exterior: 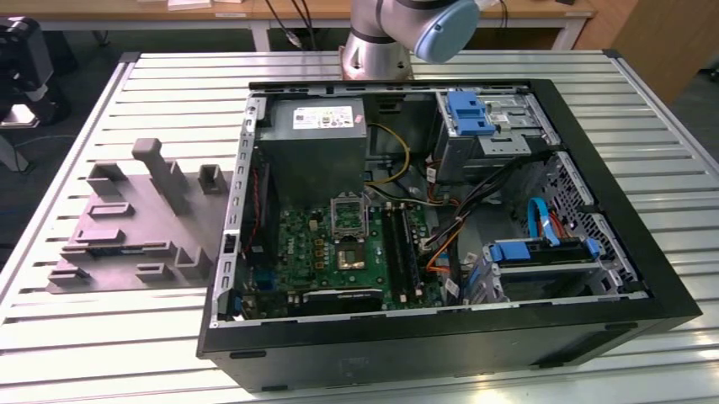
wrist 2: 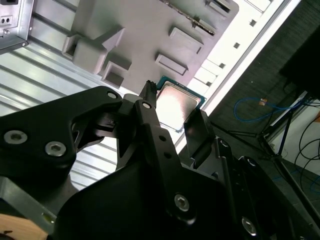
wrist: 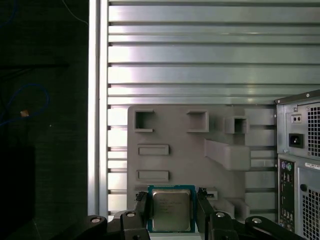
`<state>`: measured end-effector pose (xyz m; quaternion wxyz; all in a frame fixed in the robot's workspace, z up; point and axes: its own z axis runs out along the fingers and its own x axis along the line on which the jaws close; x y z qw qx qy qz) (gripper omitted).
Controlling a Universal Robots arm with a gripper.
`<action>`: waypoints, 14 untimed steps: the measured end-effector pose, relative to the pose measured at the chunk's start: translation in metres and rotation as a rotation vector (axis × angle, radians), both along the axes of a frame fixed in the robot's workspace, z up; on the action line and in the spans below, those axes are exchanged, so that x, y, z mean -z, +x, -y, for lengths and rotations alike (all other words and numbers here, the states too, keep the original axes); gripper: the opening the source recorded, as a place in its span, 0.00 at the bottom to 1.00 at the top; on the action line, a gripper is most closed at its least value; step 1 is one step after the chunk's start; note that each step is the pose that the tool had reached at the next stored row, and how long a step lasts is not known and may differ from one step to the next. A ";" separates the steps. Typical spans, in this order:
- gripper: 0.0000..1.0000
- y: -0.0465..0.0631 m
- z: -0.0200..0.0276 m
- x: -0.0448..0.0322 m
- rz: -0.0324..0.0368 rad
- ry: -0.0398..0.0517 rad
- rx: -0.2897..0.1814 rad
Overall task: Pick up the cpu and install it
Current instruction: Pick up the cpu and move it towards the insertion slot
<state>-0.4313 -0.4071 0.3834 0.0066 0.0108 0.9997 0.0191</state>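
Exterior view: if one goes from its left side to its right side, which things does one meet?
Grey moulded tray → green circuit board → drive cage with a blue bar.

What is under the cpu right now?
Beneath the cpu, held by the gripper, the grey tray lies on the slatted table. The patch of tray directly under the chip is covered, so what sits there cannot be seen.
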 end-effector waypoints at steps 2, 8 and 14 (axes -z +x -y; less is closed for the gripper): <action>0.47 0.001 0.0000 0.0000 0.0000 -0.0001 0.000; 0.47 0.002 0.0000 0.0000 0.0000 0.0000 0.000; 0.47 0.004 0.0000 0.0000 0.0001 0.0000 0.000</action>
